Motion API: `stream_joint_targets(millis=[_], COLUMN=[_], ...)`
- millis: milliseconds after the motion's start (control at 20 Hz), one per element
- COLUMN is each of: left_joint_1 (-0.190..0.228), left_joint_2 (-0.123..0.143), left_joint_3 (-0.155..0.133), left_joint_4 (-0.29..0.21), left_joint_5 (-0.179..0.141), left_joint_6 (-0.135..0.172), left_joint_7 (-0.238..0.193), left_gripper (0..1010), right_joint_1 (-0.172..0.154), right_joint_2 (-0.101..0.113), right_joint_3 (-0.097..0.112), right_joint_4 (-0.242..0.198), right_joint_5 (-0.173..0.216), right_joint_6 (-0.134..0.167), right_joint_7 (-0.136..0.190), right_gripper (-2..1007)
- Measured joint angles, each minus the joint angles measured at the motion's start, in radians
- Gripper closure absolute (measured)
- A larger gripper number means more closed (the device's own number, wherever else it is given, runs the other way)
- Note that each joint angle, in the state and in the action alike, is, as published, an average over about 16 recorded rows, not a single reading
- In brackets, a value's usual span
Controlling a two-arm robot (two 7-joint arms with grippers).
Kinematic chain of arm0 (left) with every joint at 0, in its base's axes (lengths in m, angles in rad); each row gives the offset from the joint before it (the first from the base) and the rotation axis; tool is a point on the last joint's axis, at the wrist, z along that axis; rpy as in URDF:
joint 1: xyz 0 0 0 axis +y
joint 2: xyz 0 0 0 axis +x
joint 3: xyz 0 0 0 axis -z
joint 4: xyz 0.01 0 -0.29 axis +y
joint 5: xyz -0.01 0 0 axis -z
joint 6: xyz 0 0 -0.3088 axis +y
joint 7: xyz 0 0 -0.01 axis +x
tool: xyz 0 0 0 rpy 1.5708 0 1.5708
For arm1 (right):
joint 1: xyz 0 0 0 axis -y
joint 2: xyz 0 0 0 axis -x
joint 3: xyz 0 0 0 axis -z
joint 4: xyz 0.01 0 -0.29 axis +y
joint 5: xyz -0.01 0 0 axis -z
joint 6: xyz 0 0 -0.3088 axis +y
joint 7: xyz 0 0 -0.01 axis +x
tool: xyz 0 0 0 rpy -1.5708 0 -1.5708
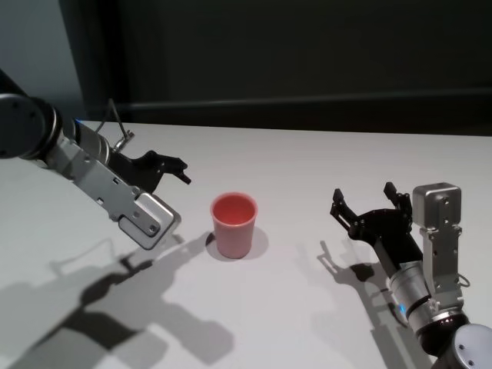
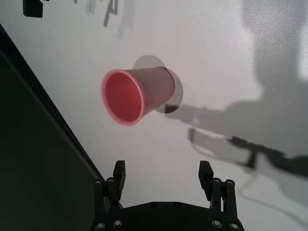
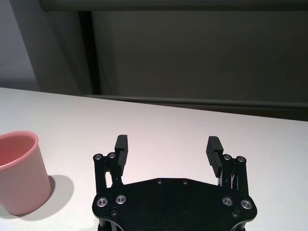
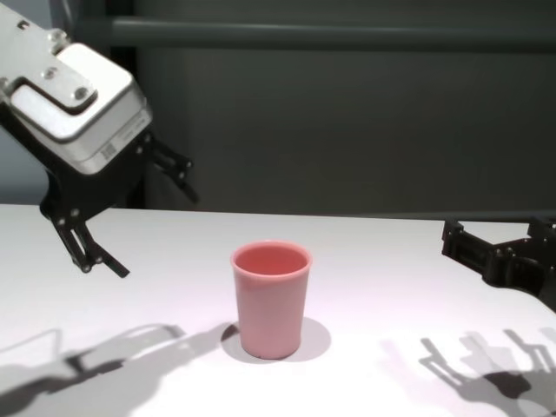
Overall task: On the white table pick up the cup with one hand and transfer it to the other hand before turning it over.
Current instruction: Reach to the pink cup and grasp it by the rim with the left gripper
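The pink cup (image 1: 234,224) stands upright, mouth up, near the middle of the white table (image 1: 307,161). My left gripper (image 1: 165,173) is open and empty. It hovers above the table to the cup's left, fingers pointing toward it, clear of it. The left wrist view shows the cup (image 2: 137,96) ahead of the open left gripper (image 2: 162,168). My right gripper (image 1: 364,194) is open and empty, low over the table to the cup's right, well apart from it. The cup (image 3: 19,173) sits at the edge of the right wrist view. The chest view shows the cup (image 4: 270,300) between both grippers.
A dark grey wall with a horizontal bar (image 1: 307,100) runs along the table's far edge. Shadows of both arms fall on the tabletop (image 4: 391,365) in front of the cup.
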Motion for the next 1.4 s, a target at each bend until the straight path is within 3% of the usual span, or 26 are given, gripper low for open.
stream_joint_targets(millis=[700, 1400], left_joint_1=[-0.096, -0.150], left_joint_2=[-0.078, -0.147], left_joint_3=[0.080, 0.146], left_joint_4=[0.074, 0.132], left_joint_5=[0.005, -0.002], left_joint_6=[-0.082, -0.133], left_joint_7=[-0.060, -0.072], left_gripper=[9, 9], right_joint_1=[0.000, 0.000], right_joint_2=[0.000, 0.000], right_joint_3=[0.000, 0.000], right_joint_4=[0.000, 0.000], right_joint_5=[0.000, 0.000], right_joint_6=[0.000, 0.000], right_joint_7=[0.000, 0.000], right_gripper=[4, 4])
